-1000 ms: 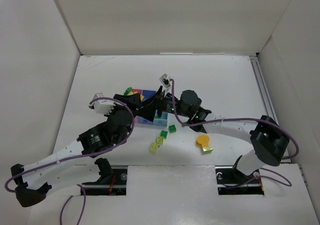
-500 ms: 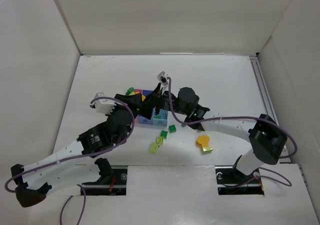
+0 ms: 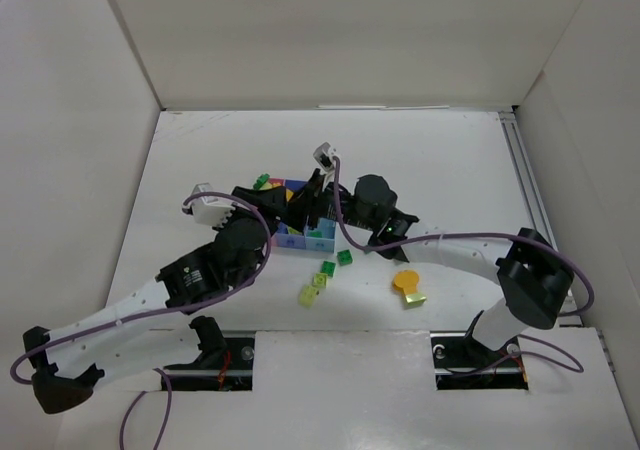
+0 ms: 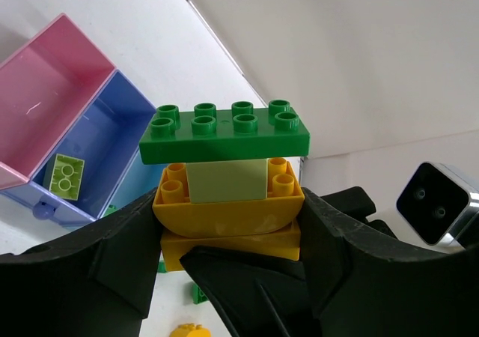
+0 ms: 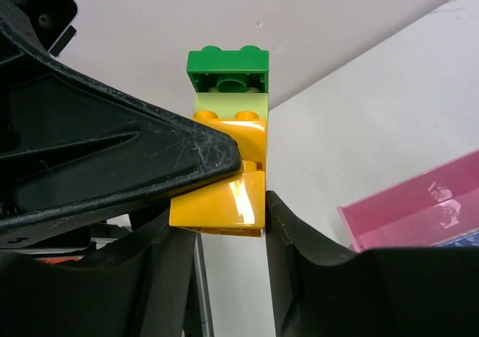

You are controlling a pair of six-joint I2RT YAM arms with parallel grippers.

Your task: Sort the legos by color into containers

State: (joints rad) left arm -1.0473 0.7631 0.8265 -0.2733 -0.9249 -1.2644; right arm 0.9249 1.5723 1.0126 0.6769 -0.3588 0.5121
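**A:** What is the left gripper [image 4: 228, 236] doing?

**B:** It is pinching a stack of legos [image 4: 224, 180] by its orange-yellow base, with 1 finger [image 4: 90, 254] pressing on each side. The stack is carrying a dark green plate [image 4: 224, 131] on top, a pale lime block [image 4: 227, 181] under it and 2 orange-yellow pieces at the bottom.

**A:** And the right gripper [image 5: 221, 236]?

**B:** It is clamping the same stack, its 2 fingers squeezing the lowest orange-yellow piece [image 5: 218, 202].

**A:** Where is the stack sitting?

**B:** It is hanging in the air. In the top view, the 2 grippers are meeting over the middle of the table [image 3: 450, 170], right above the containers [image 3: 300, 238]. The arms are hiding most of the stack there.

**A:** What are the containers showing?

**B:** The left wrist view is showing the pink bin [image 4: 45, 67], the purple-blue bin [image 4: 112, 127] and an edge of the light blue bin [image 4: 144, 195]. 1 loose lime brick [image 4: 63, 177] is lying in the purple-blue bin.

**A:** Is anything lying outside them?

**B:** A cluster of 4 small legos [image 3: 318, 281], green and lime, is lying just near of the bins. To its right, a round orange-yellow disc [image 3: 405, 280] is touching a lime-yellow brick [image 3: 415, 297].
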